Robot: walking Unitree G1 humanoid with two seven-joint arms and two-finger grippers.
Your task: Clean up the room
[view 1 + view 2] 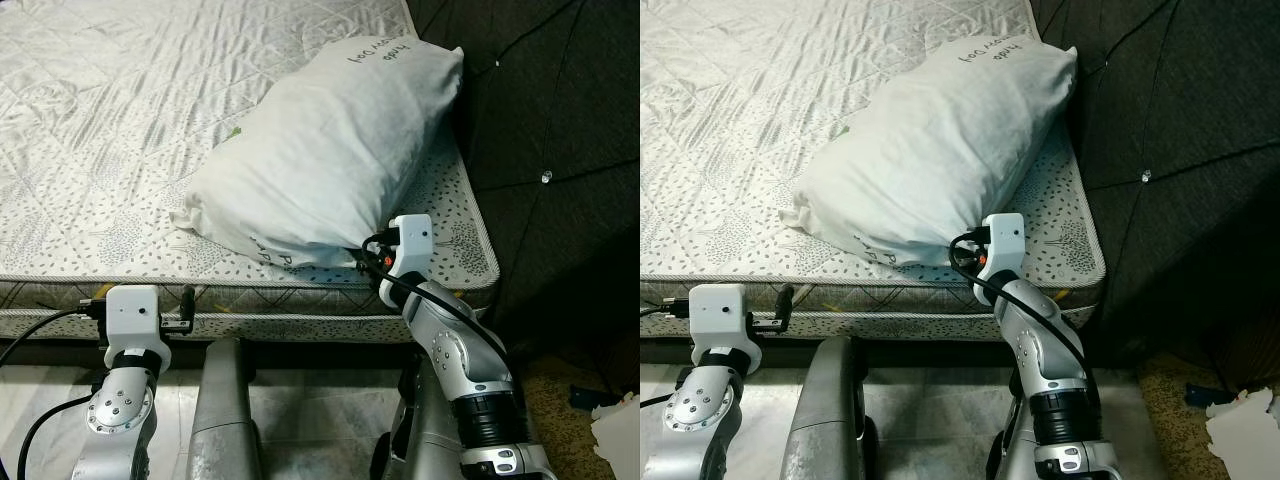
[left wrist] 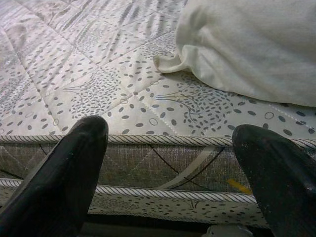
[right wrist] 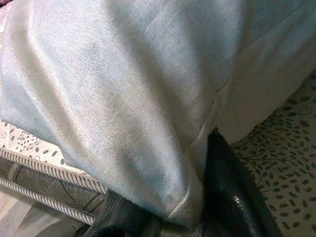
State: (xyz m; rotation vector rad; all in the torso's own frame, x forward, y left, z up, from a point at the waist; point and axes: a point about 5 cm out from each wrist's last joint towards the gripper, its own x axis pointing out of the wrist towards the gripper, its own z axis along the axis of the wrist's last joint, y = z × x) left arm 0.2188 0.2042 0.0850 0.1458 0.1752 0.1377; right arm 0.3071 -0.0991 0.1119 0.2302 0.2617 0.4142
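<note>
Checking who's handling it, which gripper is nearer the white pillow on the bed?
The right gripper: its fingers pinch the pillow at its near corner. The left gripper hangs open at the mattress edge, apart from it.

Both arms are silver metal with ribbed black joint collars. Each wrist carries a boxy white camera housing, with black cables looping off it. The left gripper (image 2: 168,182) has two chunky, glossy black fingers (image 2: 64,173) with rounded tips.
</note>
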